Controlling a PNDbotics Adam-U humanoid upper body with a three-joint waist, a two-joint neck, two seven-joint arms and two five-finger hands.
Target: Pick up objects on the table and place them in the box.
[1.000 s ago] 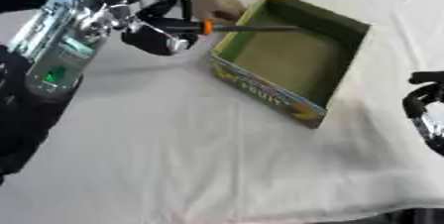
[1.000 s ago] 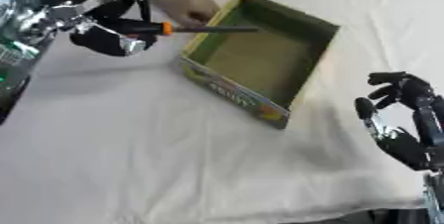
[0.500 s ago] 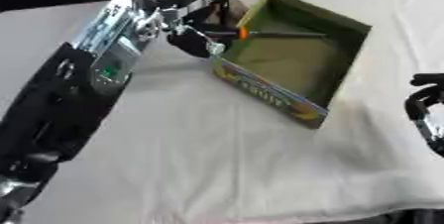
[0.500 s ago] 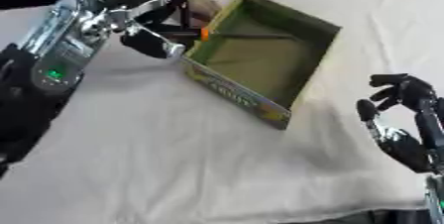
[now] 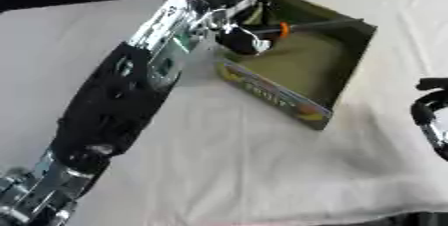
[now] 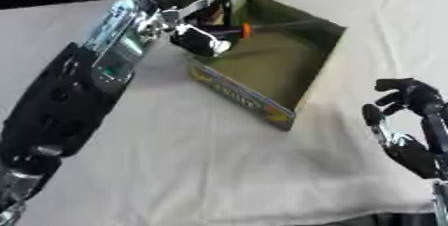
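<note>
Left hand grips screwdriver over the box

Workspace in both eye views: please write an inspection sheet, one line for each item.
Surface: white tablecloth, wrinkled.
Job's things: open green box; a thin dark tool with orange collar reaching over the box's interior.
Clutter: nothing seen.
Hands: left hand at the box's left rim, fingers curled round the tool; right hand idle at the right edge, fingers relaxed.
Cables: nothing seen.
Surroundings: dark background beyond the table's far edge.
</note>
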